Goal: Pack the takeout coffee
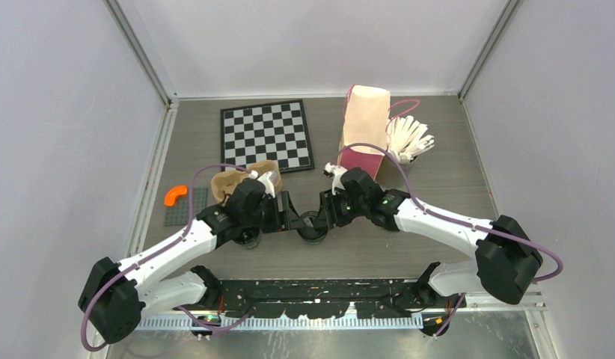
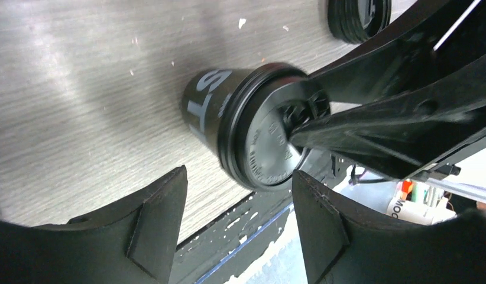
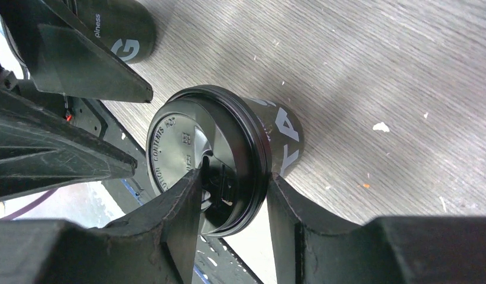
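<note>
A black takeout cup (image 3: 282, 133) with white lettering stands near the table's front edge, its flat black lid (image 3: 187, 142) seated on top. My right gripper (image 3: 233, 176) is partly open across the edge of that lid: one finger lies on the lid's top by the sip hole, the other is outside the rim. The same cup (image 2: 208, 106) shows just ahead of my left gripper (image 2: 239, 177), whose jaws stand open and apart from it. A second black cup (image 3: 119, 29) stands behind the left fingers, its top hidden. In the top view both grippers meet over the cup (image 1: 313, 224).
A tall pink and cream paper bag (image 1: 364, 127) stands at the back right, beside a cup of white sticks (image 1: 408, 138). The brown pulp tray (image 1: 245, 179) sits by the left arm, a checkerboard (image 1: 267, 134) behind it. An orange piece (image 1: 176, 196) lies far left. Another black round piece (image 2: 356, 18) lies past the cup.
</note>
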### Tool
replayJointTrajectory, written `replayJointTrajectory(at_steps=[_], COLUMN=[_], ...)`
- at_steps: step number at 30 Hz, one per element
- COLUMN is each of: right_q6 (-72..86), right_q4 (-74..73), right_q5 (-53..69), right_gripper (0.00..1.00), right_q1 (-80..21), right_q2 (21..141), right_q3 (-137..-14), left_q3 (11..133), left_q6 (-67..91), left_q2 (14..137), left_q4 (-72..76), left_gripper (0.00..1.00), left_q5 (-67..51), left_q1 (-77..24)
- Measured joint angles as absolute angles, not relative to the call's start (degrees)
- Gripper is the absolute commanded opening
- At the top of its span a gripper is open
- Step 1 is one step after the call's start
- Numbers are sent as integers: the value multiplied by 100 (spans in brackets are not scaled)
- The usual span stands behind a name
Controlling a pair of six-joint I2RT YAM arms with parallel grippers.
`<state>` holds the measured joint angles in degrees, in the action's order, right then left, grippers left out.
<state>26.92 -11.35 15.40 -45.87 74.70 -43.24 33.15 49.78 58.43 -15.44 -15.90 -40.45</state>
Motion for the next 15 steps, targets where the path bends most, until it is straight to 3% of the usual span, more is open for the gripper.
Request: replayJointTrajectory(at_steps=[5, 15], right_q6=[2423, 2246], right_q4=[-1439, -1852], right_q5=[1645, 1656], right_gripper=[48, 52], right_q1=[-4563, -4550], right_q2=[7762, 7791], right_q3=[-4707, -4895], left_q3=[3787, 3951], left_q6=[4748, 4460], left_q2=[6128, 6788], left_q4=[-1664, -1608], left_gripper=[65, 53], left_q5=[-1343, -1162], left_q1=[-4045, -4045])
